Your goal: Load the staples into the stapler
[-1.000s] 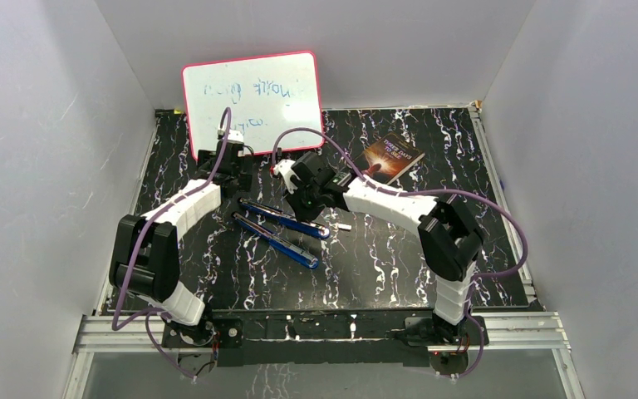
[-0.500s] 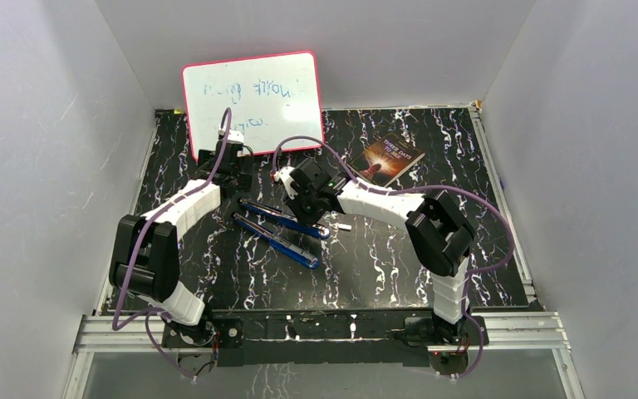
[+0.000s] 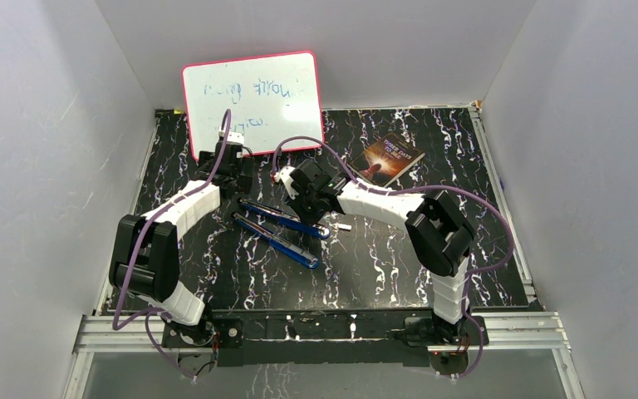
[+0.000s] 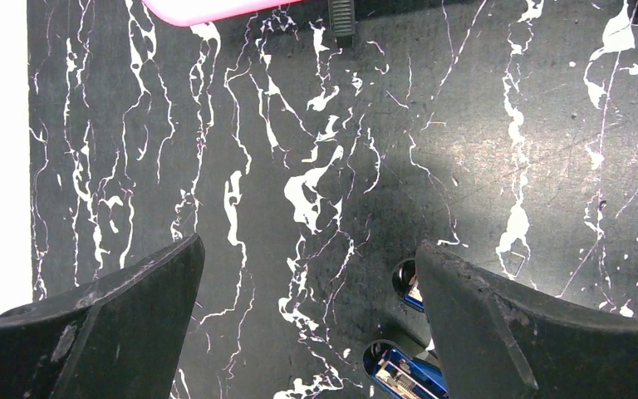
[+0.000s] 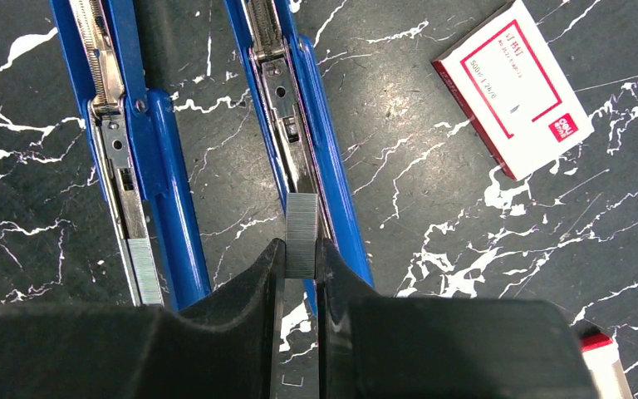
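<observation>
Since a second ago the right arm's elbow has swung in toward the middle of the table (image 3: 399, 266), and the right end effector (image 5: 301, 259) has come down a little over the staplers (image 5: 326, 141). Over the last half second nothing visibly shifts. The left arm lies as it did.

The right end effector has its fingers pressed nearly together, pinching a short strip of staples (image 5: 301, 224) by its near end. The strip juts straight out ahead of the fingertips. Just beyond and below the tips lie two opened blue staplers that run away from the end effector side by side. The strip lines up with the metal channel of the right-hand stapler and overlaps its near end; whether it touches the channel I cannot tell. Ahead and to the right of this end effector, apart from the staplers, a white box (image 5: 515, 83) with a pink-red label lies flat on the table.

The left end effector (image 4: 307, 249) hangs with its fingers spread wide and only bare table between them. The rounded blue ends of the two staplers show just beside its right finger. Ahead of it is the pink rim of a whiteboard (image 4: 216, 8).
</observation>
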{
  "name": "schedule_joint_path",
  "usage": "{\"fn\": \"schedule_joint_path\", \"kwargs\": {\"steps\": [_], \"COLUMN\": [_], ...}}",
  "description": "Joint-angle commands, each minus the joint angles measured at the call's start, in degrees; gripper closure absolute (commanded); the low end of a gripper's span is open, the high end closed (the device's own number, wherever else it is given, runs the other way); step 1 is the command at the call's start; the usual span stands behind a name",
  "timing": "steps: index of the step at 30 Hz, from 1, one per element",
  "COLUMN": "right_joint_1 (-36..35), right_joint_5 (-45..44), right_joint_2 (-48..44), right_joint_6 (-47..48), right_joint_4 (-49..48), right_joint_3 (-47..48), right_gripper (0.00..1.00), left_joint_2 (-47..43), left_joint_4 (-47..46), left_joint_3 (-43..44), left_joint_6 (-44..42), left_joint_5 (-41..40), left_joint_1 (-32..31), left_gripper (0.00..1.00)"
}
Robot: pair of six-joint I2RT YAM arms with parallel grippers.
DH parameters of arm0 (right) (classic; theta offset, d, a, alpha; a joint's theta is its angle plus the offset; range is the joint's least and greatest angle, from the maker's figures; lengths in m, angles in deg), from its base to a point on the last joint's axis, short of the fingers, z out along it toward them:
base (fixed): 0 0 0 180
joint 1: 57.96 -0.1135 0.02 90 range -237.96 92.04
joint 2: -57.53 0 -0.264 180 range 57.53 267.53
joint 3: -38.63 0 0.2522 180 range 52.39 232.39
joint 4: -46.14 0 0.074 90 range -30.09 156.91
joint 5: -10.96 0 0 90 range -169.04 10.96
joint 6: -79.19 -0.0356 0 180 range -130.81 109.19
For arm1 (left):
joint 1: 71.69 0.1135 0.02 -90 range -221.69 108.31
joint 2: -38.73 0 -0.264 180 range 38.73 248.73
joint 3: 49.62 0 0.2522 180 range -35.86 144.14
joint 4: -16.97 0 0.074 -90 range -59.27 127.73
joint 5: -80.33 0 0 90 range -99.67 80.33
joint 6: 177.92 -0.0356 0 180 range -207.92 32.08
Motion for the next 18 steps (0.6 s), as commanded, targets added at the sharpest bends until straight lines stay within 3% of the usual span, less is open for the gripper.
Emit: {"fn": "schedule_joint_path", "kwargs": {"steps": [1, 18], "right_joint_1": [0.16, 0.16], "right_joint_5": [-1.02, -0.38], "right_joint_2": [0.51, 2.87], "right_joint_6": [1.49, 3.01], "right_joint_4": [-0.38, 3.48], "right_joint_3": [1.11, 3.64], "right_gripper": [0.99, 0.98], "left_joint_2": [-0.89, -1.13], "left_joint_4": [-0.75, -0.82], "left_joint_3": [-0.19, -0.25], "left_joint_6": [-0.13, -0.1], "left_joint_5": [0.94, 1.89], "left_joint_1": [0.27, 0.54], "left_gripper": [0.02, 0.02]}}
